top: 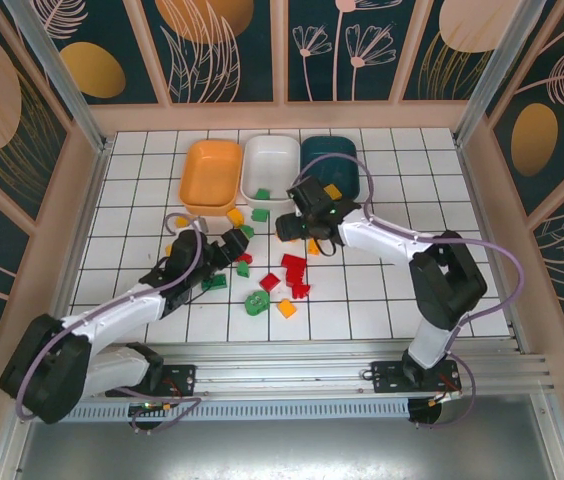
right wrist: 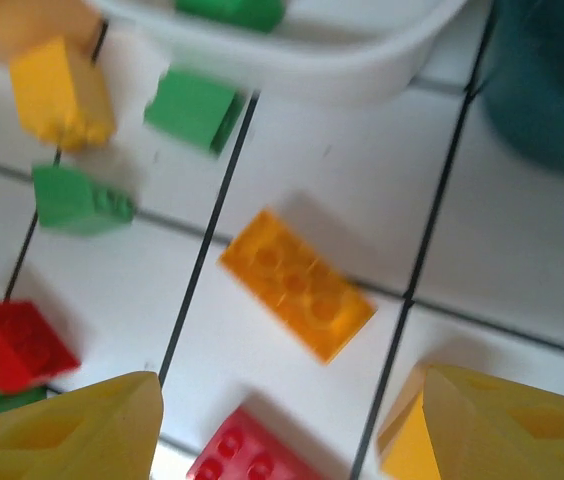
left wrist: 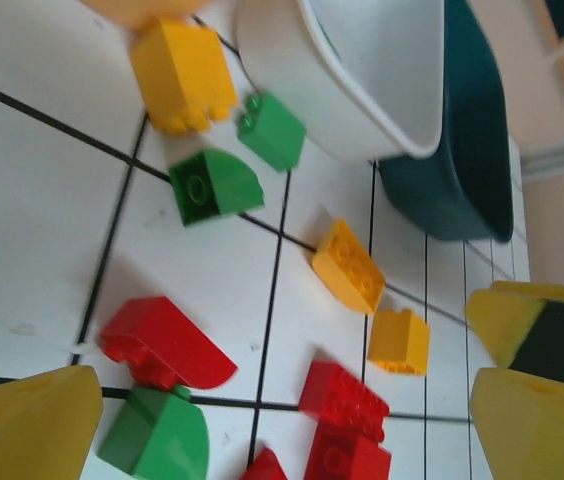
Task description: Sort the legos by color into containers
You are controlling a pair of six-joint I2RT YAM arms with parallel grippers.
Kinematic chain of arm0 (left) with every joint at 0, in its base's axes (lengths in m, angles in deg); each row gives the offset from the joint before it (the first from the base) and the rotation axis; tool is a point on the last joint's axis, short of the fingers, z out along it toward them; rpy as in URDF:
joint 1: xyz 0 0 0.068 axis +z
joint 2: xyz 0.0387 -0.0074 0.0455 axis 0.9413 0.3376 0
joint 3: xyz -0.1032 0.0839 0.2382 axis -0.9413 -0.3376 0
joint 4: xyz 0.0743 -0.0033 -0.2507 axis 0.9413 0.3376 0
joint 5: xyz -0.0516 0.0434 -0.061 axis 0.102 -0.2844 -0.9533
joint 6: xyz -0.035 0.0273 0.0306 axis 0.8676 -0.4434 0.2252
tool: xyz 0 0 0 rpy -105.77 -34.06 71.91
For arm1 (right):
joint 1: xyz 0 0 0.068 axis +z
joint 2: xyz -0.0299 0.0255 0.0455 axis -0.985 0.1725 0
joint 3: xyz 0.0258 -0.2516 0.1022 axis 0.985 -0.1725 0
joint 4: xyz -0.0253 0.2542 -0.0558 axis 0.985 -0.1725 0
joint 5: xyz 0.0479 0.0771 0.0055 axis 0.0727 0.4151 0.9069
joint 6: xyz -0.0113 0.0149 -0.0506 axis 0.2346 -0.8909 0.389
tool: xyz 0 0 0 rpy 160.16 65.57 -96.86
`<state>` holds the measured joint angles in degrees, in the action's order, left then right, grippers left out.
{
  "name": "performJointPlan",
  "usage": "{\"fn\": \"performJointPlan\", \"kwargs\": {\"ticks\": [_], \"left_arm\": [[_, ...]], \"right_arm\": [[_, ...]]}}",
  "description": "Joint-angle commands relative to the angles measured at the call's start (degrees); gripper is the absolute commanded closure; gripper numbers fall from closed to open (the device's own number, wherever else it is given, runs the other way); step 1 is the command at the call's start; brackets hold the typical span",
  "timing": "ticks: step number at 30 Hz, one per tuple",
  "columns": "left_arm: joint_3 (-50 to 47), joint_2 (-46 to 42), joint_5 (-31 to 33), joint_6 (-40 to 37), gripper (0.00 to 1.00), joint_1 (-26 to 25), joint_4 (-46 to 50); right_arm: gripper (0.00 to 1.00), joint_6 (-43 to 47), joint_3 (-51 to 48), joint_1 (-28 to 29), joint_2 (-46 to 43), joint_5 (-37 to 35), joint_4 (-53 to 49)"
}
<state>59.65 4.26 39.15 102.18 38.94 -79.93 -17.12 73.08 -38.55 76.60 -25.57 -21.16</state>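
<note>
Near edge: aluminium rail [top: 292, 375] carrying both arm bases. Behind it the bench [top: 412, 200], white tiles with dark grout. Walls [top: 232, 50] on three sides: dark teal panels with leaf and orb prints, set in peach frames

Left arm [top: 112, 315]: low, stretched forward and to the right. Left tool [top: 224, 248] sits at the left edge of the scattered legos [top: 282, 280]. Left wrist view: tool released, yellow pads [left wrist: 32, 425] wide apart, nothing gripped. On the tiles ahead of the gap lie a red wedge [left wrist: 167, 345], a green curved piece [left wrist: 157, 440] touching it, and red studded bricks [left wrist: 347, 400]

Right arm [top: 442, 280]: elbow raised, forearm reaching left across the bench. Right tool [top: 302, 232] is just in front of the white and teal bins. Right wrist view, blurred: tool released, pads [right wrist: 82, 430] apart, holding nothing. An orange oblong brick [right wrist: 297, 283] lies flat on the tiles beyond the gap

Far side: the containers side by side, orange bin [top: 212, 175], white bin [top: 270, 165], teal bin [top: 330, 160], left to right. The top view gives the whole row. The wrist views give only near walls and rims but add stud detail. A green brick [top: 261, 193] lies inside the white bin. A yellow brick [left wrist: 182, 75] sits just outside the orange bin
</note>
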Motion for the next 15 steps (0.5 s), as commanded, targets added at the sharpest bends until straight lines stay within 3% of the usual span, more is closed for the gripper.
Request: {"fn": "performJointPlan", "kwargs": {"ticks": [1, 6, 10, 15], "left_arm": [[2.61, 3.07, -5.49, -2.46, 0.07, -1.12, -2.30], [0.05, 2.31, -6.67, -1.00, 0.08, -1.71, -5.40], [-1.15, -0.77, -4.99, -2.29, 0.06, -1.71, -3.26], [-2.67, -3.05, -4.01, -2.34, 0.05, -1.71, -2.94]], "right_arm": [[0.28, -4.33, -2.24, 2.68, 1.05, 1.67, -2.51], [0.23, -7.04, -2.80, 4.58, 1.82, -0.39, -3.92], [0.20, -3.33, -1.70, 6.45, 4.59, -0.34, -6.33], [0.16, -1.68, -0.94, 7.71, 6.78, -5.19, -8.07]]}}
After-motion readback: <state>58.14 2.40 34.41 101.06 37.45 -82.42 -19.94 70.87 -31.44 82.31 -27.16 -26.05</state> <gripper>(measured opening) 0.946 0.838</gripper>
